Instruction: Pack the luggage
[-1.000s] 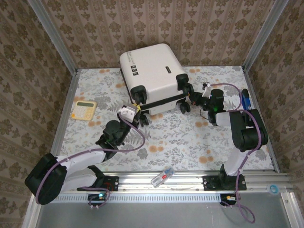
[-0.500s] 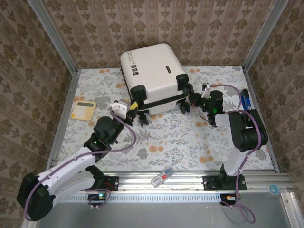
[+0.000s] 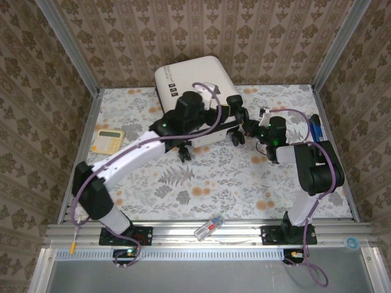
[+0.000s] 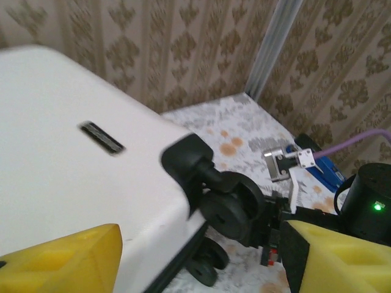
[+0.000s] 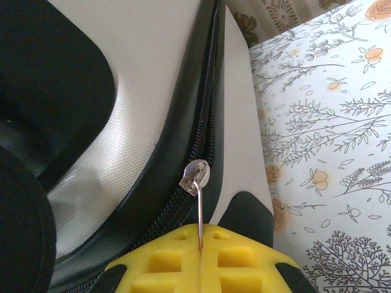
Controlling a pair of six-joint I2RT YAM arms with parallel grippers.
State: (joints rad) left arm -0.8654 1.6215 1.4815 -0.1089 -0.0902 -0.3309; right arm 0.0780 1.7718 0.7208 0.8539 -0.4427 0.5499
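One luggage (image 3: 189, 70), one zipper pull (image 5: 195, 175), one calculator (image 3: 108, 141)

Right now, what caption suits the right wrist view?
Right hand pinches the zipper pull on the white luggage.

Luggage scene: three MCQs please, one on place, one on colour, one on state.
1. Where on the table is the calculator?
A) its left side
B) its middle
C) its near right corner

2. What colour is the luggage shell?
A) red
B) white
C) green

3. What is the right claw doing?
A) open above the table
B) shut on a wheel
C) shut on the zipper pull

Answers:
1 A, the top view puts it by the left edge.
2 B, the shell is white in every view.
3 C, the right wrist view shows the metal tab pinched.
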